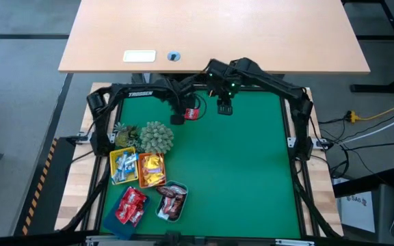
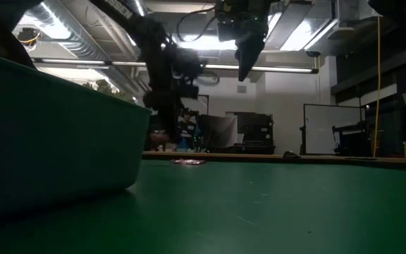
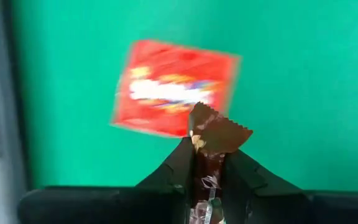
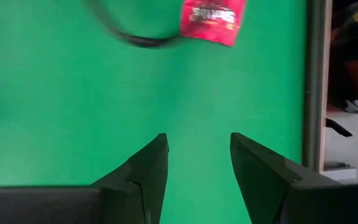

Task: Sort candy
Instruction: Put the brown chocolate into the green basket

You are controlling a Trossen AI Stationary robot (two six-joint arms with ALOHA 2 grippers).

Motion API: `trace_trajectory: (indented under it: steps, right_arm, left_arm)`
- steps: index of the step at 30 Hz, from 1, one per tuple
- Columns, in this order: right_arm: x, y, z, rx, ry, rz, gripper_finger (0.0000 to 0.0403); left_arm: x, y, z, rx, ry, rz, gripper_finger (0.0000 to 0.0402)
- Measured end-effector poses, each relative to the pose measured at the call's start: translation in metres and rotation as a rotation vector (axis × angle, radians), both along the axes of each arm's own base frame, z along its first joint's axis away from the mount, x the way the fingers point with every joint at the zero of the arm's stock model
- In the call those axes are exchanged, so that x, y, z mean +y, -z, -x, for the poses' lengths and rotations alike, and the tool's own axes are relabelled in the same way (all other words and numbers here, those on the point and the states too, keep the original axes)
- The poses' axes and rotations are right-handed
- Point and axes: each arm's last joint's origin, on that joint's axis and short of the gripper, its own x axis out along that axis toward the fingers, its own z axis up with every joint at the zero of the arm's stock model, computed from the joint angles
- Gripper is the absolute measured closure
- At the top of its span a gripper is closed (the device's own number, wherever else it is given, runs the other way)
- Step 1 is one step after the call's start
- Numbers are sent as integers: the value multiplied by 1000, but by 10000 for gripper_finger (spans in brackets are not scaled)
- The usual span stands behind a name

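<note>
Firstly, surface: green mat (image 1: 238,171), wooden desk (image 1: 252,34) beyond it. My left pincer (image 3: 209,163) was clenched on a dark brown bar (image 3: 211,140), lifted above the mat; a red packet (image 3: 174,88) lay just beneath it. My right pincer (image 4: 199,163) hung alongside, fingers parted, holding nothing. Sorted candy (image 1: 146,184) sat in small trays (image 1: 113,166) at the near left. Room: ceiling strip lights (image 2: 83,63), whiteboard (image 2: 319,127).
</note>
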Motion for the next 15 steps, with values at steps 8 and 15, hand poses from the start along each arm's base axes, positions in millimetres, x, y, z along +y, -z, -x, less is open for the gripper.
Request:
trace_trajectory:
  steps: [8,15]
  right_arm:
    - [-35,0,11,-35,38,33,231]
    - [-60,1,15,-161,44,-62,231]
  left_arm:
    - [-54,-46,2,-168,41,327,356]
    - [-120,-77,-1,-254,204,639,356]
